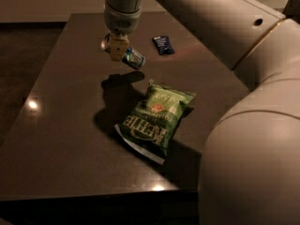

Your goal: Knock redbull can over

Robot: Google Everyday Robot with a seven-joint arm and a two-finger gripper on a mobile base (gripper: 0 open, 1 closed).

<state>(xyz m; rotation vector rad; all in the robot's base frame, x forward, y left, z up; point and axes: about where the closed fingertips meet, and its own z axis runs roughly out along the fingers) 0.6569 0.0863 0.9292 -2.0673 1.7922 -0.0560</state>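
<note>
The redbull can (133, 58) is at the far middle of the dark table (70, 125). It is tipped far over, its top end sticking out left of my gripper and its base pointing to the lower right. It is held above the table. My gripper (115, 47) hangs from the arm (123, 8) around the can's middle, holding it. Their shadow falls on the table just in front.
A green chip bag (153, 118) lies flat in front of the can, towards the near right. A small dark blue snack packet (163, 44) lies behind and right of the can. My arm's large pale body (253, 139) fills the right side.
</note>
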